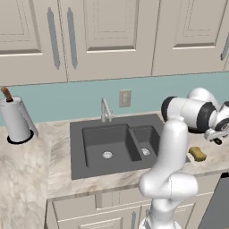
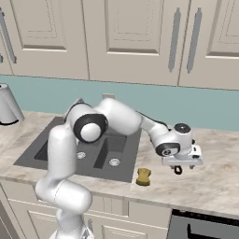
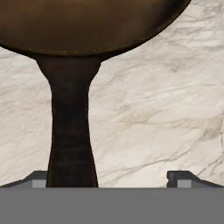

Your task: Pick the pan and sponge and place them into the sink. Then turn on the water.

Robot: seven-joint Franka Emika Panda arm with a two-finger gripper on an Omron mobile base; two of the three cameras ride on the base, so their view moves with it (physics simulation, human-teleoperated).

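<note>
Pan (image 3: 83, 26) lies on the marble desk (image 3: 166, 113) right of the sink (image 1: 89, 156) — gripper (image 3: 109, 177) low over its handle, jaws wide open, holding nothing. Sponge (image 2: 143, 177) sits near the desk's front edge.

Pan (image 3: 87, 26) bowl cut off by frame's top edge

A paper towel roll (image 1: 16, 120) stood on the marble counter (image 1: 31, 170). A wall outlet (image 1: 125, 98) sat below cream cabinets (image 1: 107, 36).
</note>
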